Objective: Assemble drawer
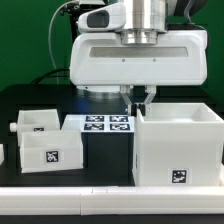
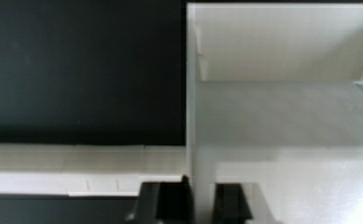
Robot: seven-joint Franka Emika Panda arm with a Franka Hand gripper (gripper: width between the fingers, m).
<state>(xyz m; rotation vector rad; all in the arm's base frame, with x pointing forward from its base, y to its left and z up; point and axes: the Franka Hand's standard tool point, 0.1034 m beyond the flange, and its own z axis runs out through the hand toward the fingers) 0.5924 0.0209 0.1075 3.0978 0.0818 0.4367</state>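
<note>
The large white casing (image 1: 178, 150) stands at the exterior view's right, open side up, with a tag on its front. My gripper (image 1: 141, 98) comes down onto the top edge of the casing wall nearest the trays. In the wrist view my gripper (image 2: 196, 205) straddles that thin wall (image 2: 197, 110), with one dark finger (image 2: 160, 205) on each side, pressed against it. Two smaller white trays (image 1: 36, 123) (image 1: 50, 148) with tags sit one behind the other at the exterior view's left, apart from the casing.
The marker board (image 1: 108, 125) lies flat on the black table between the trays and the casing. The wide white housing (image 1: 140, 60) above them is my gripper's own body. A white strip (image 1: 110, 195) runs along the table's front edge.
</note>
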